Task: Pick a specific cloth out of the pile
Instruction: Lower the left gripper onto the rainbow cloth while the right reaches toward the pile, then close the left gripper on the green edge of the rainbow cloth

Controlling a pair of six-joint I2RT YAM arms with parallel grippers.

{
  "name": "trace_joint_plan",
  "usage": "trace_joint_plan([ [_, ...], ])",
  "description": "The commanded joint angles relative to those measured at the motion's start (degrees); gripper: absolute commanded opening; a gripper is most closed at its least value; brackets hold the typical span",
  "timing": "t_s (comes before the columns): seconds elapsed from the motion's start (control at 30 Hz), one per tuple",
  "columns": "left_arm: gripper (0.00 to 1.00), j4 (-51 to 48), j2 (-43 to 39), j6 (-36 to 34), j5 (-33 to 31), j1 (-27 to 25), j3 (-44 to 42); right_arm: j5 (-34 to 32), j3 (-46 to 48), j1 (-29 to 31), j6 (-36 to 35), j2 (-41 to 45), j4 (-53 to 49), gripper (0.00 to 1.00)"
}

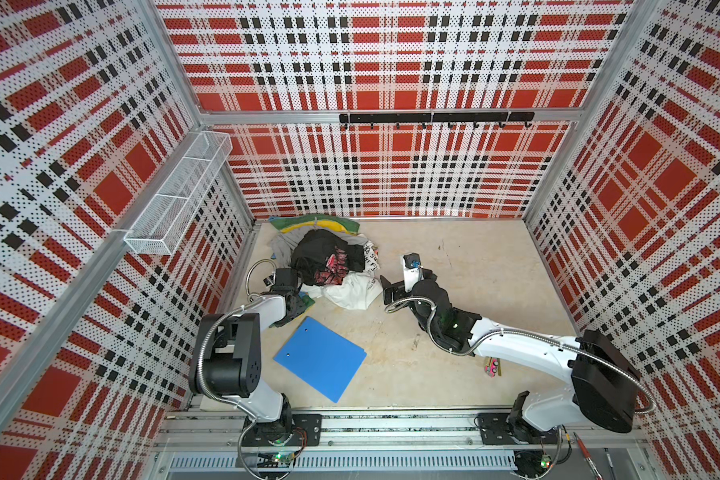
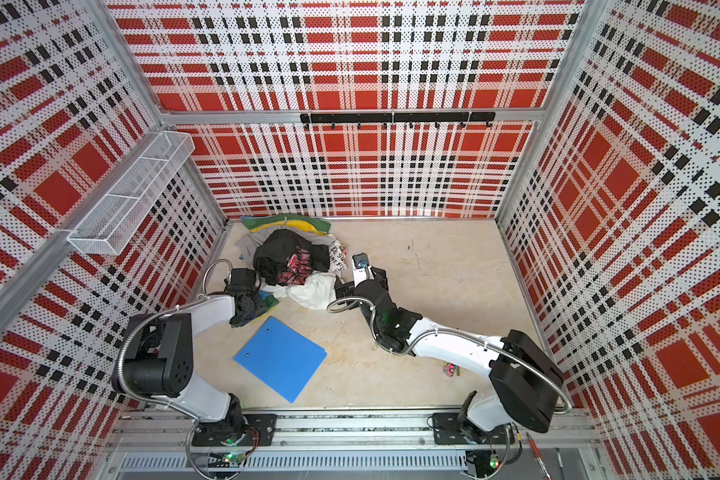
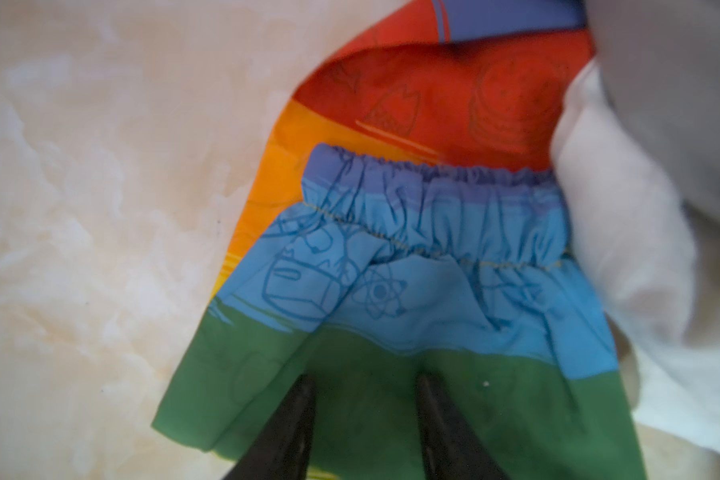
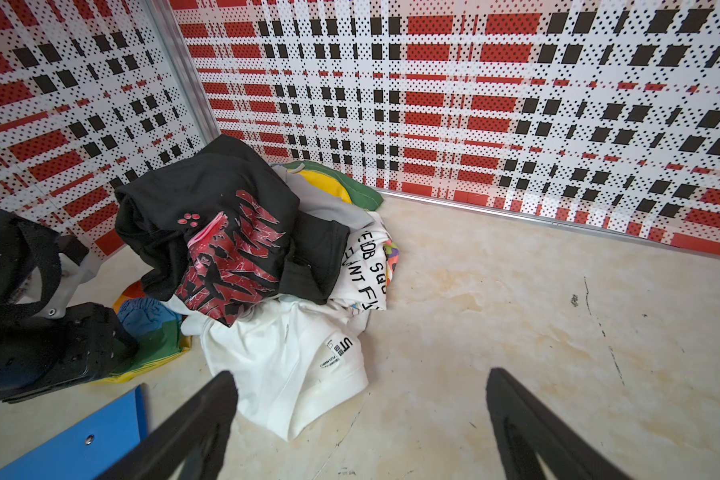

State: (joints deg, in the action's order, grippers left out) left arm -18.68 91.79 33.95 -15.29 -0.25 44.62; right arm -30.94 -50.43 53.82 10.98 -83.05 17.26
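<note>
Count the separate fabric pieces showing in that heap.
4, at least: black garment on top, white T-shirt at the front, grey garment at the back left, multicoloured cloth underneath, peeking out at the back and by the left pincer. More may be hidden.

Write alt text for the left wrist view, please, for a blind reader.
The left gripper, jaws apart, sits over the green end of a multicoloured fabric sheet, banded blue, orange and red, partly under white cloth on a marbled table.
</note>
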Motion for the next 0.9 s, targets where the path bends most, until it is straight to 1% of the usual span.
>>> trace_joint_plan([
  [0.0, 0.34, -1.45, 1.33, 1.18, -1.04, -0.63, 1.13, -1.58, 1.07, 0.14, -0.77, 2.25, 1.79, 1.0],
  [0.13, 0.21, -1.45, 1.65, 1.36, -0.89, -0.69, 1.17, -2.18, 1.79, 0.15, -0.7, 2.89, 2.0, 1.0],
  [0.17, 0.2, -1.49, 1.64, 1.37, -0.96, -0.78, 1.17, -2.36, 1.97, 0.15, -0.7, 3.06, 2.06, 1.0],
  [0.23, 0.1, -1.45, 1.4, 1.32, -0.98, -0.82, 1.17, -2.63, 2.26, 0.14, -0.61, 3.33, 2.15, 1.0],
  [0.27, 0.09, -1.45, 1.25, 1.2, -0.92, -0.82, 1.17, -2.78, 2.39, 0.19, -0.52, 3.33, 2.11, 1.0],
  [0.37, 0.0, -1.53, 0.6, 1.03, -0.8, -0.85, 1.24, -2.9, 2.62, 0.1, -0.36, 3.52, 2.17, 1.0],
  [0.5, 0.0, -2.36, -1.74, 0.96, -0.87, -0.88, 1.27, -2.9, 2.64, 0.22, -0.17, 3.33, 2.08, 1.0],
  [0.53, 0.02, -2.95, -2.49, 1.11, -1.35, -0.87, 1.41, -2.87, 2.64, 0.14, -0.17, 3.33, 2.06, 1.0],
  [0.6, 0.15, -4.4, -4.22, 1.48, -2.96, -0.82, 1.55, -2.8, 2.66, 0.15, -0.08, 3.33, 2.08, 1.0],
  [0.67, 0.24, -5.55, -5.76, 1.84, -4.03, -0.87, 1.41, -2.73, 2.58, 0.2, 0.08, 3.15, 2.08, 1.0],
  [0.8, 0.34, -6.72, -8.28, 2.14, -3.45, -0.95, 0.96, -2.39, 2.15, 0.21, 0.27, 2.5, 2.04, 1.0],
  [0.87, 0.42, -6.47, -9.5, 2.57, -2.44, -1.04, 0.18, -2.22, 2.08, 0.14, 0.57, 2.28, 1.99, 1.0],
])
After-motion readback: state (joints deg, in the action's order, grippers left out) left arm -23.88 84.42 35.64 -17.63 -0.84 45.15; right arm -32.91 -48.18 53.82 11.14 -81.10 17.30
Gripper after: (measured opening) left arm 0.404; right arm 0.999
